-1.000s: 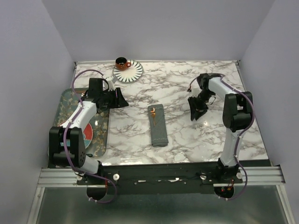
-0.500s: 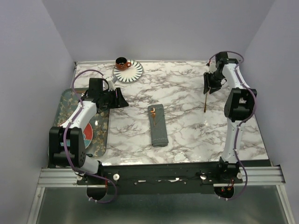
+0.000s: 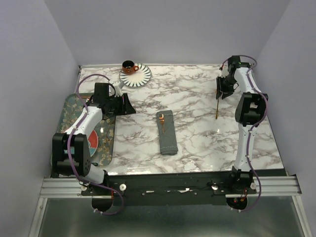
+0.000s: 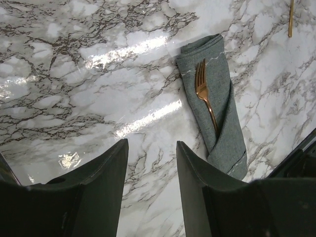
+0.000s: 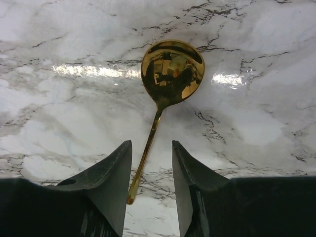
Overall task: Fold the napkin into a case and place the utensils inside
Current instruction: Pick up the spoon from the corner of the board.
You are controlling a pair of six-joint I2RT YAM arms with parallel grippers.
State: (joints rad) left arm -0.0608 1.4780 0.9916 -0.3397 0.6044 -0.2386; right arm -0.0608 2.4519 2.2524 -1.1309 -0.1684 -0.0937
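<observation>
The napkin lies mid-table, folded into a long narrow grey case point(image 3: 168, 136) point(image 4: 229, 123). A gold fork point(image 3: 161, 121) point(image 4: 202, 89) is tucked in it, tines sticking out of the far end. A gold spoon point(image 3: 217, 106) point(image 5: 173, 71) lies flat on the marble at the right; its handle tip point(image 4: 291, 19) shows in the left wrist view. My right gripper point(image 3: 222, 90) point(image 5: 152, 143) hovers open over the spoon, whose handle end runs between the fingers, close to the left one. To the left of the case, my left gripper point(image 3: 126, 105) point(image 4: 150, 143) is open and holds nothing.
An orange cup point(image 3: 130, 66) stands on a black-and-white striped saucer point(image 3: 140, 77) at the back left. A patterned tray point(image 3: 101, 140) lies along the left edge under the left arm. Walls close in the table on three sides.
The right arm swung from the middle right of the table back toward the far right, and the spoon now shows on the marble below it. The left arm stayed still.
</observation>
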